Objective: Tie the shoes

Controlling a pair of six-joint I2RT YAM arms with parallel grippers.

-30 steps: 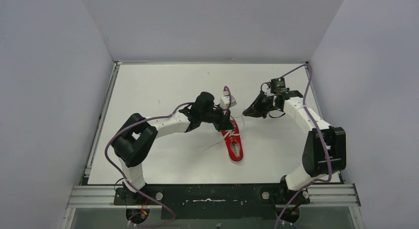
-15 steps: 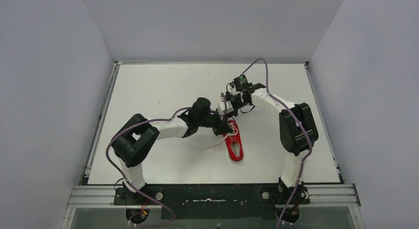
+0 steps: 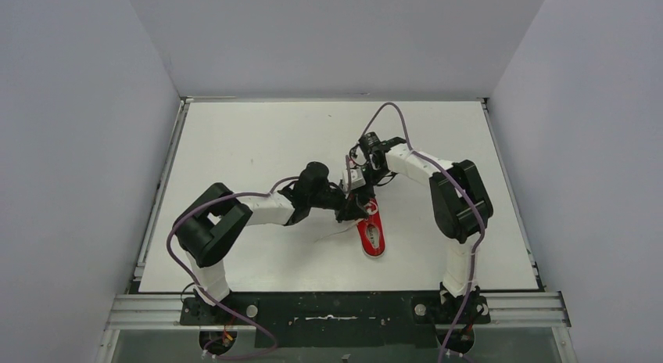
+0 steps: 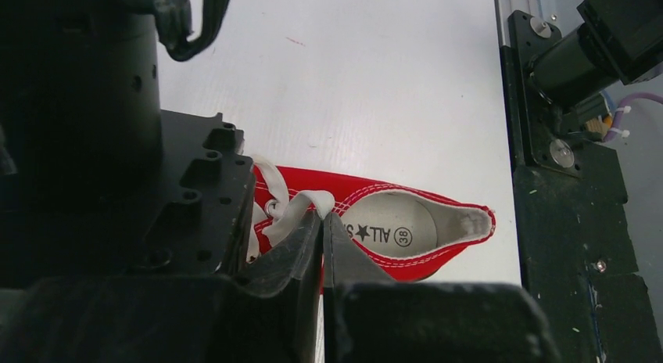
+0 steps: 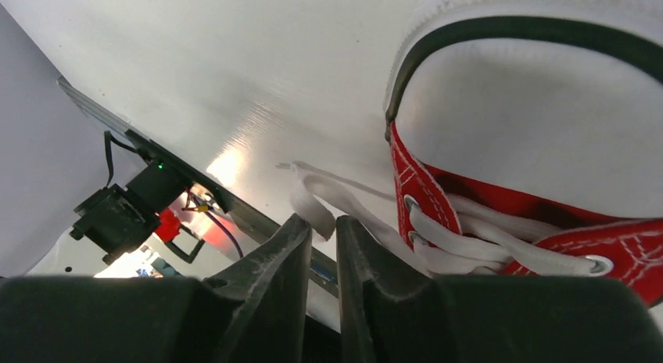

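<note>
Showing "ALL", a star and "38" on insole [image 4: 406, 222], red sneaker [image 4: 410, 263], white laces [image 4: 301, 206]

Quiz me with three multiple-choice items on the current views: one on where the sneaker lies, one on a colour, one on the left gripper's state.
1. Where on the table does the red sneaker lie?
A) far left corner
B) near the middle
C) against the far edge

2. What colour are the laces?
A) white
B) black
C) red

3. How do the left gripper fingers stand?
A) wide open
B) out of view
C) closed together at the laces

Answers:
1 B: the top view shows it mid-table.
2 A: the left wrist view shows white laces over red canvas.
3 C: the fingers show no gap, and a lace meets their tips.
</note>
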